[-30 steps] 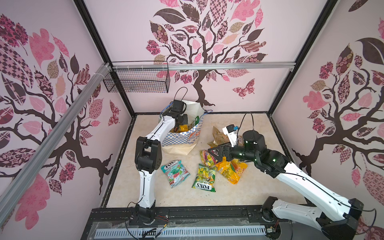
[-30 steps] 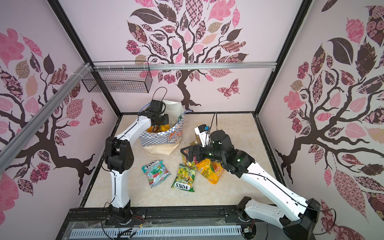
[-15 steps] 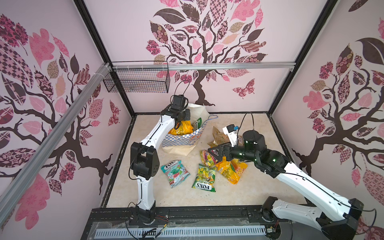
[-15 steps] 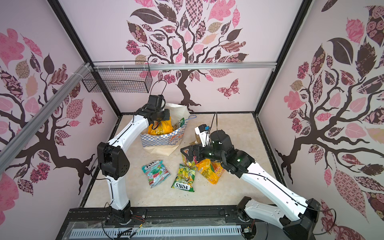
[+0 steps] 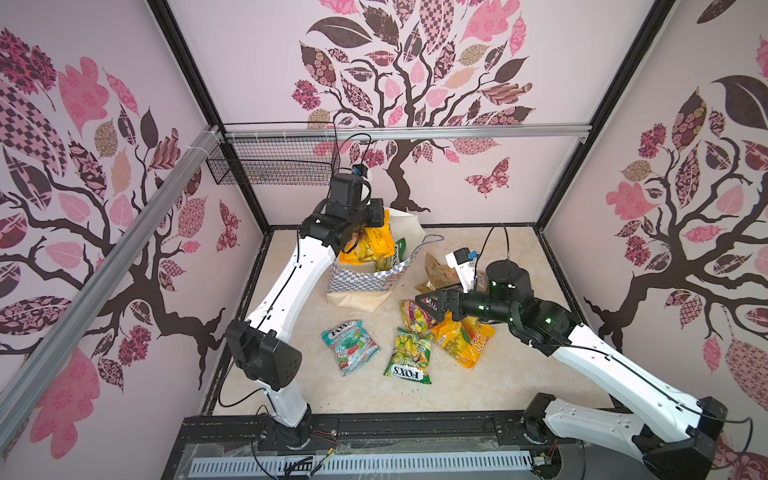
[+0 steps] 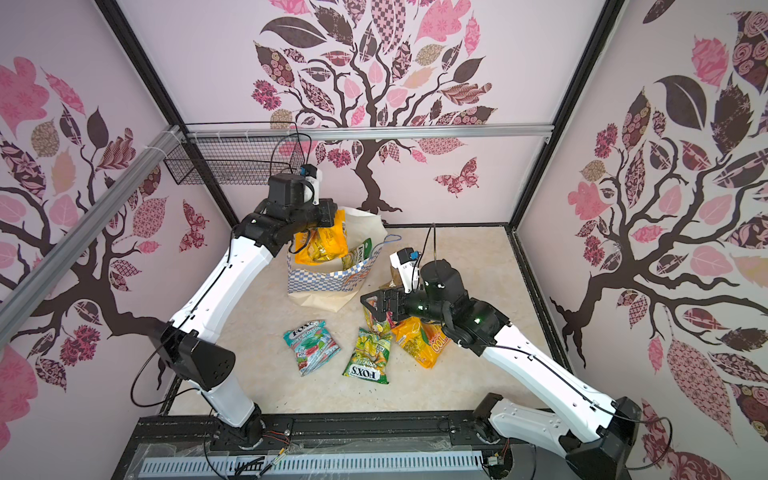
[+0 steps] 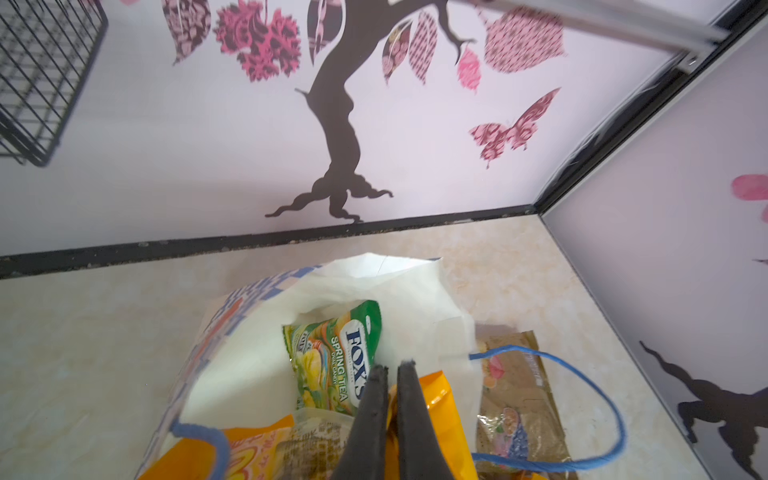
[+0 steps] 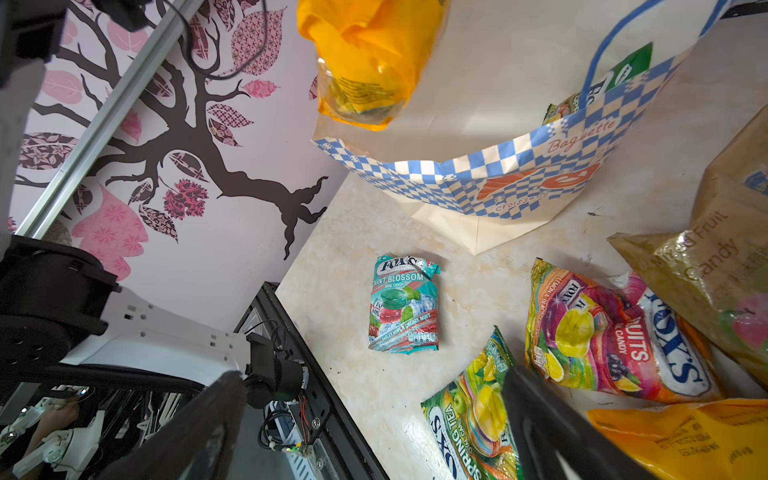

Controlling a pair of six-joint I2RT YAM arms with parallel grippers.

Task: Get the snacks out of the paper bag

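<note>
The paper bag (image 5: 365,284) (image 6: 328,284) (image 7: 257,353) (image 8: 498,174), blue-and-white checked with a plain cream base, stands crumpled and open-mouthed at the far middle of the cream floor (image 5: 291,374), a little to the left. One blue cord handle (image 7: 582,374) loops out over its right rim. Inside, a green FOX'S Spring Tea packet (image 7: 332,357) (image 5: 400,251) (image 6: 363,253) leans against the white inner wall.

Over the bag's mouth hangs a yellow-orange packet (image 5: 370,245) (image 6: 322,245) (image 8: 361,54), pinched at its top by the left gripper (image 7: 392,368), whose jaws are clamped together on the plastic.

Five packets lie on the floor outside the bag. Just right of it is a gold-brown Mixed Fruit Candy bag (image 5: 436,274) (image 8: 723,266) (image 7: 515,399). Nearer are a pink-and-yellow Fruits packet (image 5: 415,316) (image 6: 376,320) (image 8: 602,328), an orange packet (image 5: 463,338) (image 6: 422,338) (image 8: 673,436) beside it on the right, a second Spring Tea packet (image 5: 409,355) (image 6: 370,355) (image 8: 473,415) nearer still, and a teal Mint Blossom packet (image 5: 351,347) (image 6: 311,347) (image 8: 405,305) apart to the left.

The right gripper (image 5: 426,305) (image 6: 370,303) (image 8: 372,376) hovers high over the floor with its jaws spread wide, holding nothing.

A wire basket (image 5: 274,166) hangs on the far wall at the left.
</note>
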